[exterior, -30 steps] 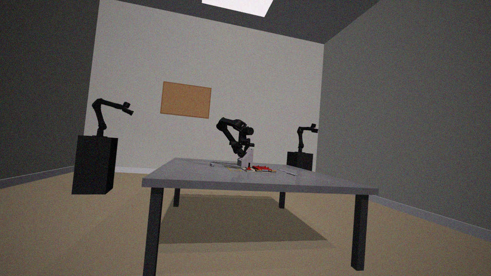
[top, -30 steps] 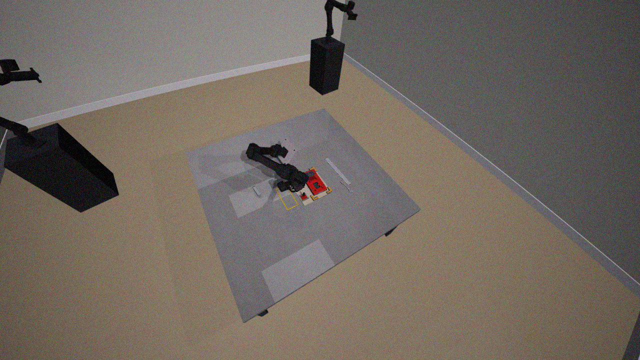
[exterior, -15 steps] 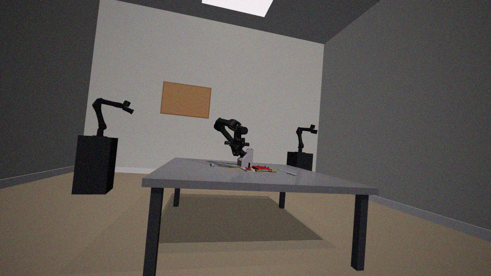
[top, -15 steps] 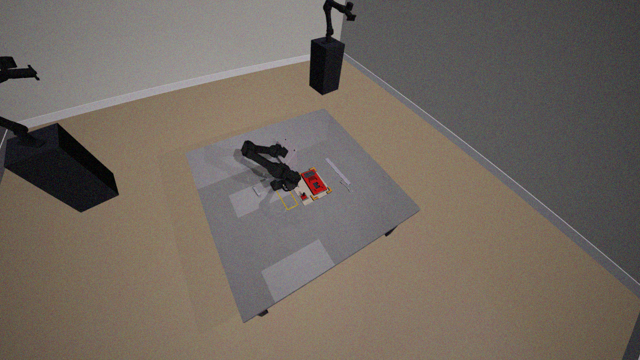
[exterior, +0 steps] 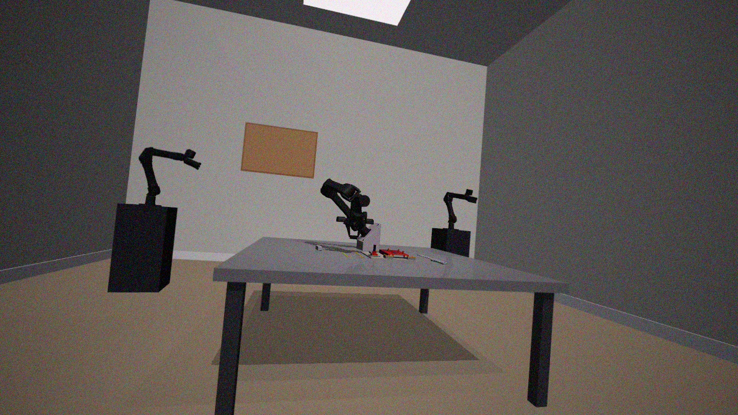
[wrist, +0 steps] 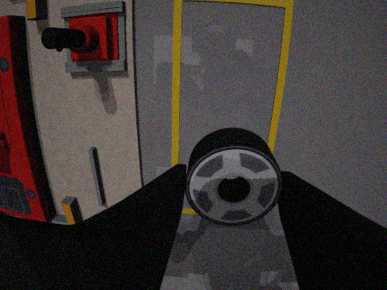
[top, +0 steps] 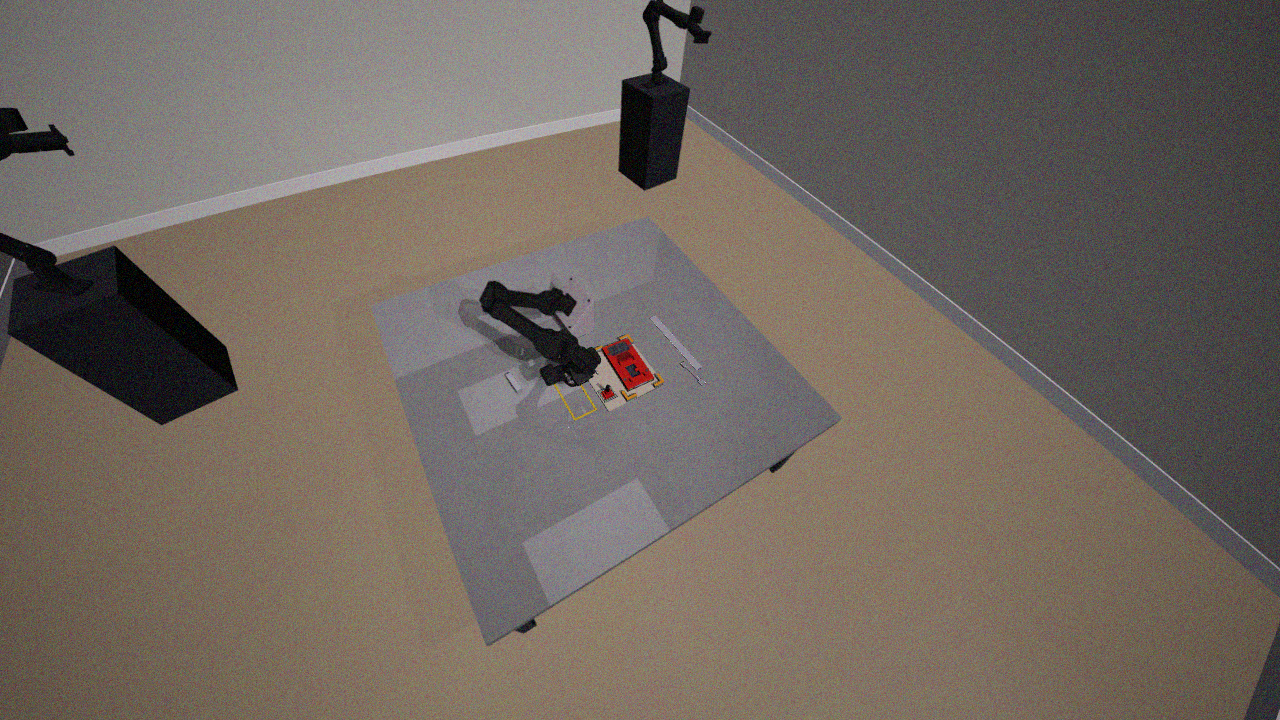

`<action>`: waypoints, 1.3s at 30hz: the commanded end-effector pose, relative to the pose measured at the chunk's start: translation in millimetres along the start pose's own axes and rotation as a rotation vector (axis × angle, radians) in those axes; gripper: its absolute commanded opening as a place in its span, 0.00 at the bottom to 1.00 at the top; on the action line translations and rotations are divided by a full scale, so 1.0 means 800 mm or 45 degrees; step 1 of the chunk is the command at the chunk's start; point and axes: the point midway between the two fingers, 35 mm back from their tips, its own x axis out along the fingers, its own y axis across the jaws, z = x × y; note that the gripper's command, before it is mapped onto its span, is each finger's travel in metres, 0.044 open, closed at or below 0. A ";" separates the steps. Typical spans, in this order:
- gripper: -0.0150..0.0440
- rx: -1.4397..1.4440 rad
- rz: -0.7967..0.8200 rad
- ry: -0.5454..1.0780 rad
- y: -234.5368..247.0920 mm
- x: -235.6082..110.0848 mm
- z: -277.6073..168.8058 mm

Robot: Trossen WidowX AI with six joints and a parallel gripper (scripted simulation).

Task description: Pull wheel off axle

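My gripper (wrist: pixel 232 177) (exterior: pixel 353 234) is shut on the wheel (wrist: pixel 231 205), a black tyre with a grey spoked hub, and holds it above the table. In the wrist view the wheel overlaps the lower part of the marked area (wrist: pixel 176 80) (top: pixel 585 414), a yellow rectangle outline. The upright axle (wrist: pixel 64 38) (exterior: pixel 374 248), a black pin on a red block (wrist: pixel 113 40) (top: pixel 607 394), stands bare to the left of the marked area in the wrist view. The arm hides part of the outline in the top view.
A beige board (wrist: pixel 81 121) carries the axle block and a red plate (wrist: pixel 8 105) (top: pixel 640 376) with orange corner brackets. A pale bar (top: pixel 675 344) and a thin tool (top: pixel 691 372) lie beyond it. A small white block (top: pixel 512 382) (exterior: pixel 318 248) lies on the other side.
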 end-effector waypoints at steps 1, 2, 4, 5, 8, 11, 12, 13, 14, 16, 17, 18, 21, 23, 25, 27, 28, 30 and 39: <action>0.25 -0.008 -0.002 0.006 0.000 0.017 0.000; 0.25 -0.007 -0.001 0.006 0.001 0.024 0.000; 0.25 -0.007 0.000 0.006 0.001 0.037 0.001; 0.25 -0.007 0.000 0.006 0.001 0.043 0.001; 0.25 -0.007 -0.001 0.005 0.000 0.062 0.001; 0.25 -0.007 -0.004 0.005 -0.001 0.081 -0.001; 0.25 -0.007 -0.006 0.005 -0.001 0.087 -0.001; 0.25 -0.007 -0.008 0.005 -0.002 0.094 -0.002; 0.25 -0.007 -0.010 0.005 -0.002 0.099 -0.003; 0.25 -0.007 -0.011 0.005 -0.003 0.103 -0.003; 0.25 -0.007 -0.011 0.005 -0.003 0.103 -0.003; 0.25 -0.007 -0.011 0.005 -0.003 0.103 -0.003; 0.34 0.003 -0.006 0.006 -0.003 0.099 -0.002; 0.43 0.003 -0.006 0.006 -0.003 0.099 -0.002; 0.52 0.003 -0.006 0.006 -0.003 0.099 -0.002; 0.61 0.003 -0.006 0.006 -0.003 0.099 -0.002; 0.65 0.003 -0.006 0.006 -0.003 0.099 -0.002; 0.74 0.003 -0.006 0.006 -0.003 0.097 -0.002; 0.76 -0.007 -0.007 0.006 -0.001 0.026 -0.002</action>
